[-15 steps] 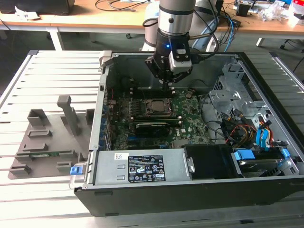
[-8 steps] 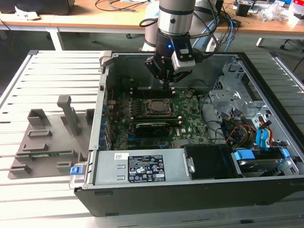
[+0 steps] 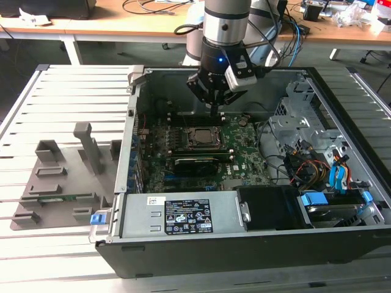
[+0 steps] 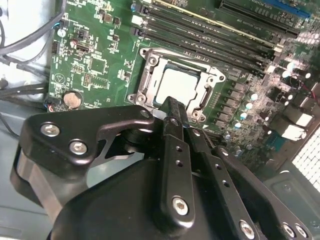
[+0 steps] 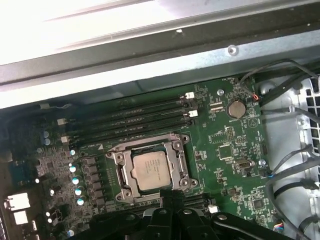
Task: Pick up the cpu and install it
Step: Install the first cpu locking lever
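Observation:
The cpu [image 3: 201,138] is a small silvery-grey square lying flat inside the socket frame [image 3: 186,141] on the green motherboard, within the open computer case. Both wrist views show the cpu [image 4: 180,84] [image 5: 150,170] seated in the metal frame [image 4: 149,75] [image 5: 120,170]. My gripper [image 3: 215,110] hangs just above the socket's far edge, clear of the chip. Its black fingers [image 4: 172,120] are pressed together with nothing between them. The gripper [image 4: 172,104] [image 5: 172,194] points down beside the frame's edge.
The case walls [image 3: 131,122] surround the board. A power supply [image 3: 183,217] lies along the front, with a drive cage and cables [image 3: 311,159] on the exterior view's right. Memory slots [image 5: 130,117] and a coin battery [image 5: 234,107] flank the socket. Grey holder blocks [image 3: 61,177] stand outside, on the exterior view's left.

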Controlling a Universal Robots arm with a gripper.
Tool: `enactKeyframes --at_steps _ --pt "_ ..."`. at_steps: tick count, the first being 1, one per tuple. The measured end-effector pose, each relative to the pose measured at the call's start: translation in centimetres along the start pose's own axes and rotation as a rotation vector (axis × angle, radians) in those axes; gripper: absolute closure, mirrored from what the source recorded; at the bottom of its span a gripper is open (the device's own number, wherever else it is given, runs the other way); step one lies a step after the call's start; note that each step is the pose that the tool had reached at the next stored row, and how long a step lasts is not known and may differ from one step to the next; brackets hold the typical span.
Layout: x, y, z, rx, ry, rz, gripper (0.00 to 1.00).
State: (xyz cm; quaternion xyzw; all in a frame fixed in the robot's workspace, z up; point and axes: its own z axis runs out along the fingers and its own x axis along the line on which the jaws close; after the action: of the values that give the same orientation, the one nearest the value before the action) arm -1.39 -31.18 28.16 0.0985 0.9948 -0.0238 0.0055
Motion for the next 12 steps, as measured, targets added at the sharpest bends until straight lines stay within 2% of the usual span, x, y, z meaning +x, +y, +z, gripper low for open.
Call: enactKeyframes --at_steps 12 --pt "0.00 0.00 0.00 -0.0025 -0.0075 -0.162 0.89"
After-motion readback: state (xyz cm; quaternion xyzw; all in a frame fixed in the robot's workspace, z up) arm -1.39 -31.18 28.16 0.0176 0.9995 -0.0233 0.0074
